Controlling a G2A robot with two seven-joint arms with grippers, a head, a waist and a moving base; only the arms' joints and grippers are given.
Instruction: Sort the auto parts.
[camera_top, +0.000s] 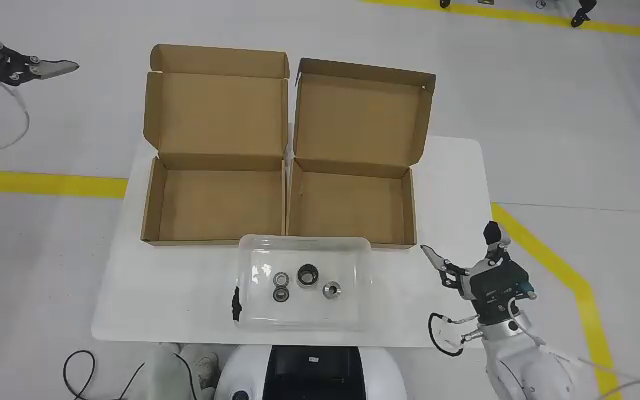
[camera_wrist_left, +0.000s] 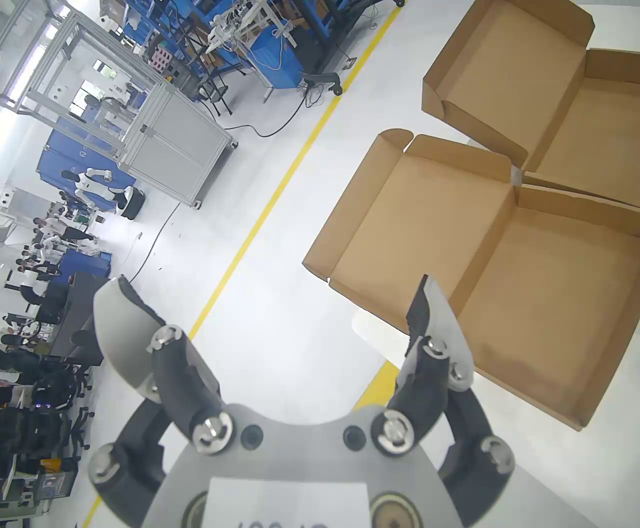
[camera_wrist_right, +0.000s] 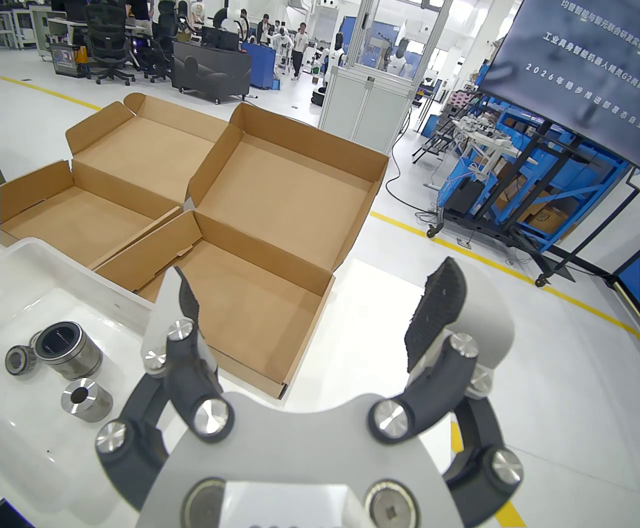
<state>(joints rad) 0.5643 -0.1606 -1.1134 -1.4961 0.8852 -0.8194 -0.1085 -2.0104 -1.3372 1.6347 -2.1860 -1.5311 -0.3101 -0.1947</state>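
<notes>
On the white table (camera_top: 450, 180) a clear plastic tray (camera_top: 350, 308) sits at the near edge and holds the auto parts. These are a large steel cylinder (camera_wrist_right: 67, 350) with a dark bore, a shorter bushing (camera_wrist_right: 86, 400) near it, and a small bearing ring (camera_wrist_right: 17, 360) just beside the cylinder. Another ring seems to lie behind the cylinder, mostly hidden, and I cannot tell it apart cleanly. A small dark object (camera_top: 236, 300) at the tray's left wall is too small to make out. Just beyond the tray two open cardboard boxes stand side by side, the left box (camera_top: 215, 205) and the right box (camera_top: 350, 208), lids folded back and bare brown floors showing. The right gripper (camera_wrist_right: 312, 290) hovers over the table's near right corner, beside the tray but apart from it, its jaws spread wide. In its wrist view one finger covers part of the tray's rim, and the picture's edge cuts the tray off. The left gripper (camera_wrist_left: 272, 295) hangs off the table, over the floor, well out past the left box's far left corner, its jaws also spread wide. One finger hides a strip of that box's wall, and in the top view the frame edge cuts the gripper short
</notes>
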